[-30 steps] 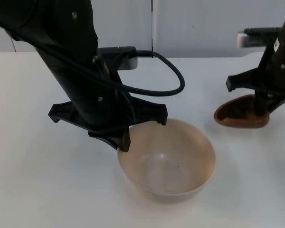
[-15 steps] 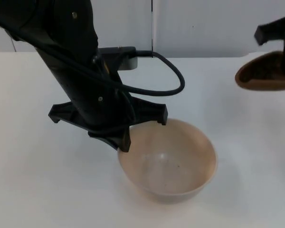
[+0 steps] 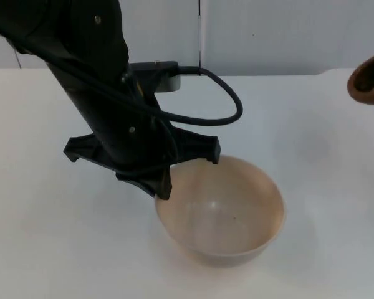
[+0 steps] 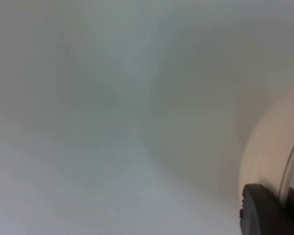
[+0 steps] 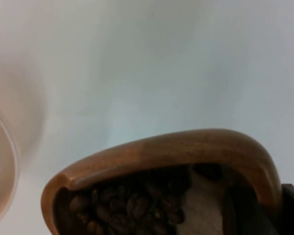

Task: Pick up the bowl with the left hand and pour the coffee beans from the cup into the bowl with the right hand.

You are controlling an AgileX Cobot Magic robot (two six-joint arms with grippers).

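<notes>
A pale beige bowl (image 3: 221, 215) sits low in the middle of the top view, its inside bare. My left gripper (image 3: 165, 187) is shut on the bowl's left rim; the left wrist view has the bowl's wall (image 4: 269, 147) beside a black fingertip (image 4: 259, 210). A brown wooden cup (image 3: 369, 80) hangs in the air at the right edge, well off the table. In the right wrist view the cup (image 5: 186, 147) is tilted toward the camera with coffee beans (image 5: 122, 208) inside, and my right gripper (image 5: 267, 205) is shut on its rim. The bowl's edge (image 5: 0, 171) is off to one side, apart from the cup.
The white table (image 3: 311, 137) stretches between bowl and cup and ends at the grey partition wall (image 3: 268, 31). The left arm's black body (image 3: 93, 81) stands over the table's left half.
My right gripper has lifted the cup off the table and carried it up and to the right, to the picture's edge. Left arm and bowl have not moved.
</notes>
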